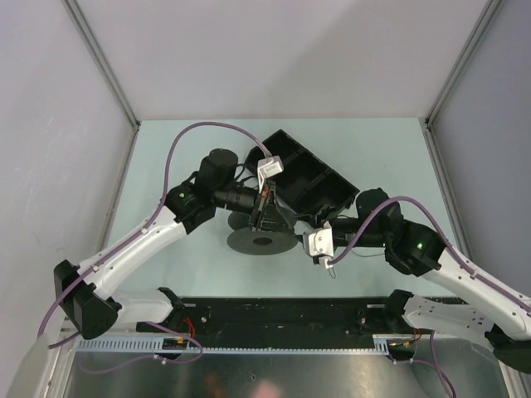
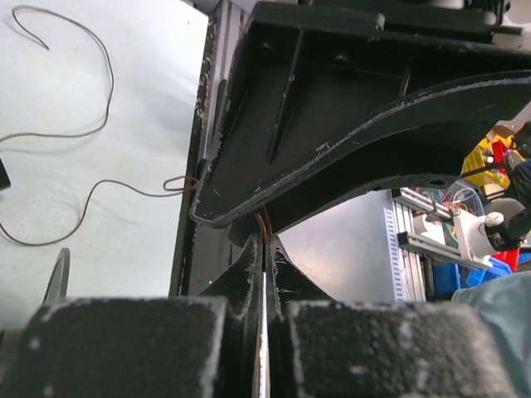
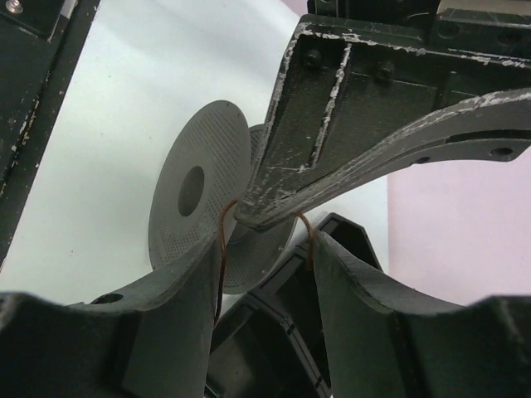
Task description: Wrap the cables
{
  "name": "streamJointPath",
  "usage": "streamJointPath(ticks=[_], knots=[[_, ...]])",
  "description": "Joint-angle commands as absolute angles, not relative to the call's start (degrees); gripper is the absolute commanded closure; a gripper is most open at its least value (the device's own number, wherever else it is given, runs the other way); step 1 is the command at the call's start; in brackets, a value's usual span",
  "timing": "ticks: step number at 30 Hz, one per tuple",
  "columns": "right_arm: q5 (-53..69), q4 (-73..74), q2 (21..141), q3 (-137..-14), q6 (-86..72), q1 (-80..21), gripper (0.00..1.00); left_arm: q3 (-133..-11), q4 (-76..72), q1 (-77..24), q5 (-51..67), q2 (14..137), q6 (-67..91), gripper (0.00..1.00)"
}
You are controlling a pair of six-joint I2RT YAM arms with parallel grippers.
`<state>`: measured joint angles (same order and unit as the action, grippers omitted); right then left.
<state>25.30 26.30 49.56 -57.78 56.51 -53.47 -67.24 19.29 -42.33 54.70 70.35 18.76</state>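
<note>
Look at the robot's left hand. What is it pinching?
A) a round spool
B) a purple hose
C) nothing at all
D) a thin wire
D: in the left wrist view the left gripper has its fingers pressed together, and the thin wire pokes out from between their tips.

Bright, even overhead light, soft shadows, wrist views blurred in the near foreground, mild edge distortion
</note>
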Motion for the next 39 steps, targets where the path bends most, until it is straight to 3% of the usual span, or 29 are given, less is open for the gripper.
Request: streamJointPath(ticks=[1, 5, 17, 27, 34, 36, 39], knots=[[23.8, 27.8, 50.5, -60.9, 58.0, -54.0, 0.47, -70.5, 25.0, -43.5, 54.6, 71.1, 14.3, 1.00], [23.1, 28.5, 51.0, -61.1, 58.8, -54.1, 0.49, -71.3, 27.8, -43.9, 54.3, 72.0, 12.9, 1.00], [21.9, 30.3, 51.8, -61.5, 62.6, -54.8, 0.76, -72.9, 30.5, -44.3, 53.7, 73.6, 12.4, 1.00], [20.1, 31.9, 52.6, -61.9, 66.1, -55.9, 0.77, -73.5, 32.5, -44.8, 53.4, 74.8, 12.0, 1.00], [19.2, 32.7, 52.4, -62.0, 67.4, -57.2, 0.99, -74.0, 32.9, -44.9, 52.6, 75.1, 12.5, 1.00], [18.8, 33.0, 52.2, -62.0, 67.2, -57.3, 1.00, -74.2, 32.9, -44.8, 52.4, 74.8, 12.2, 0.95], [17.5, 33.4, 52.2, -62.0, 66.1, -57.3, 1.00, -75.0, 32.9, -44.3, 51.4, 73.7, 9.9, 0.73]])
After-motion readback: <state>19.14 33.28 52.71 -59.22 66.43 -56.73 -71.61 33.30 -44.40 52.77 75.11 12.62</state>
